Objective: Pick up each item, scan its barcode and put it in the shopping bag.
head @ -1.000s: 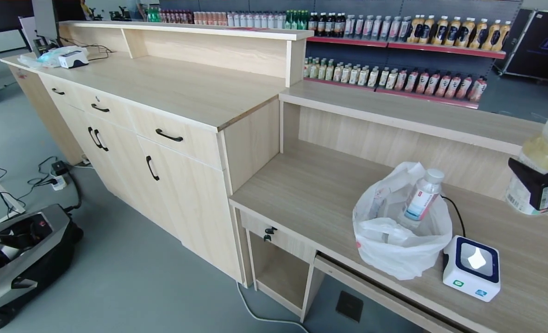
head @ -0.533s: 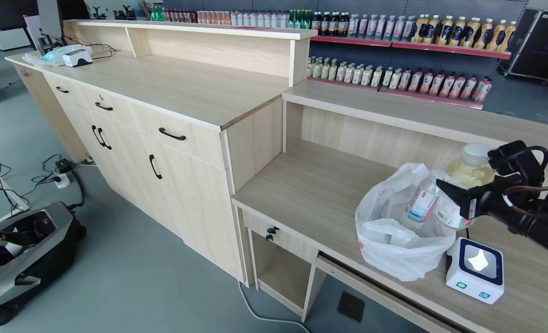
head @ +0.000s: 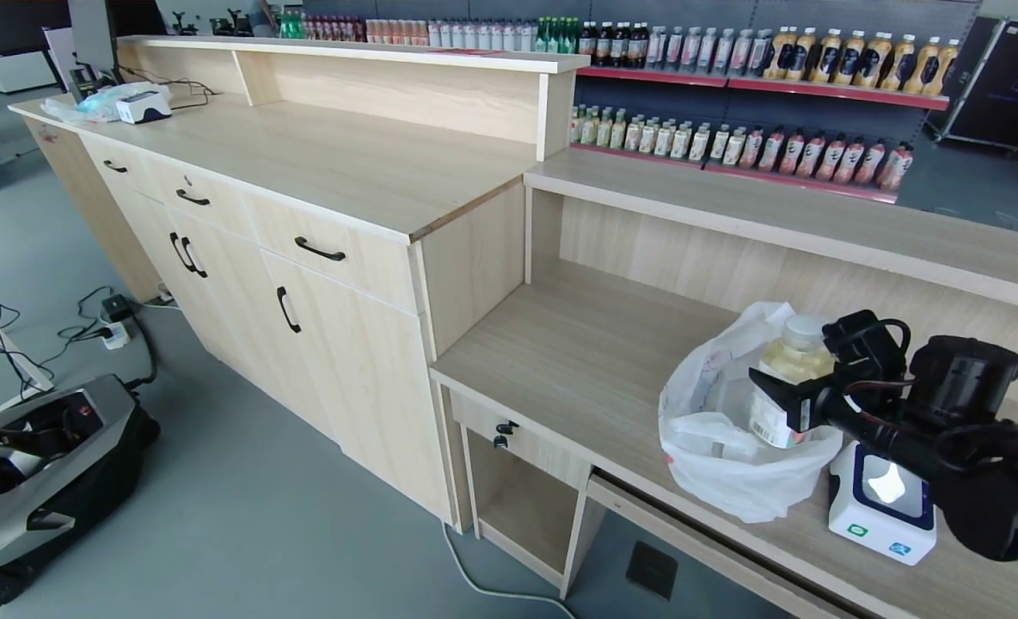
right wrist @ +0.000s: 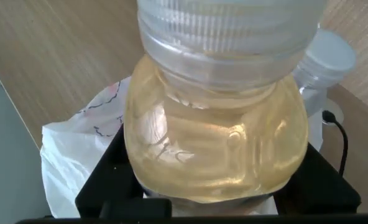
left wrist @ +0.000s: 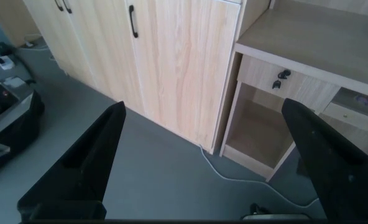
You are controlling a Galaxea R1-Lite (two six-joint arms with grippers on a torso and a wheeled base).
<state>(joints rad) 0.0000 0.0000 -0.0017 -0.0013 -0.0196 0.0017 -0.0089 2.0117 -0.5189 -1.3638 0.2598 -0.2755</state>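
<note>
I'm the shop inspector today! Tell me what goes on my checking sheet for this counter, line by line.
Surface: wooden counter, bare in front of the bag.
Job's things: white shopping bag stands open; yellow drink bottle is held upright at its mouth; a second bottle is beside it in the bag; scanner sits next to the bag.
Clutter: a small box and plastic wrap on the far counter.
Grippers: right gripper shut on the yellow drink bottle; left gripper open above the floor.
Cables: black scanner cable; floor cables; white cable under the counter.
Surroundings: cupboards, drink shelves.
</note>
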